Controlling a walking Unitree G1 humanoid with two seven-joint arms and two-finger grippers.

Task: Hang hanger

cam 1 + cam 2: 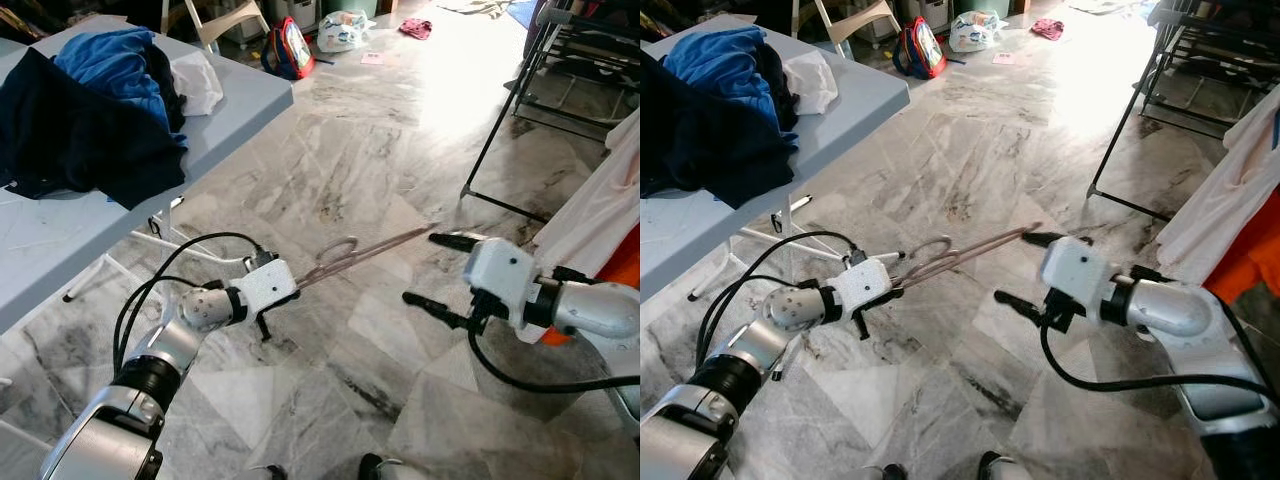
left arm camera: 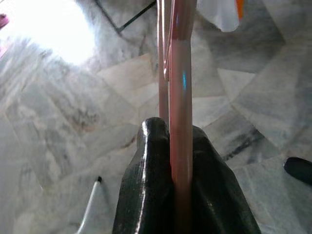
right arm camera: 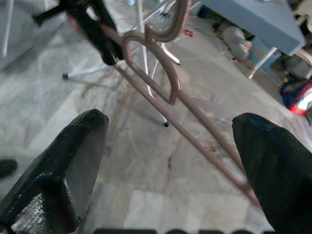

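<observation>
A pink hanger (image 1: 365,250) is held level above the marble floor, and my left gripper (image 1: 296,287) is shut on one end of it. The left wrist view shows the black fingers (image 2: 151,185) clamped on the pink bar (image 2: 181,73). My right gripper (image 1: 440,272) is open just past the hanger's far tip, with nothing between its fingers. In the right wrist view the hanger (image 3: 171,83) with its hook runs between the two spread fingers (image 3: 63,165), ending close to one of them. A black clothes rack (image 1: 580,60) stands at the far right.
White cloth (image 1: 600,200) and orange cloth (image 1: 625,270) hang at the right edge. A grey folding table (image 1: 230,110) at the left carries dark and blue clothes (image 1: 110,60). A backpack (image 1: 290,47) and a plastic bag (image 1: 343,30) lie on the floor beyond.
</observation>
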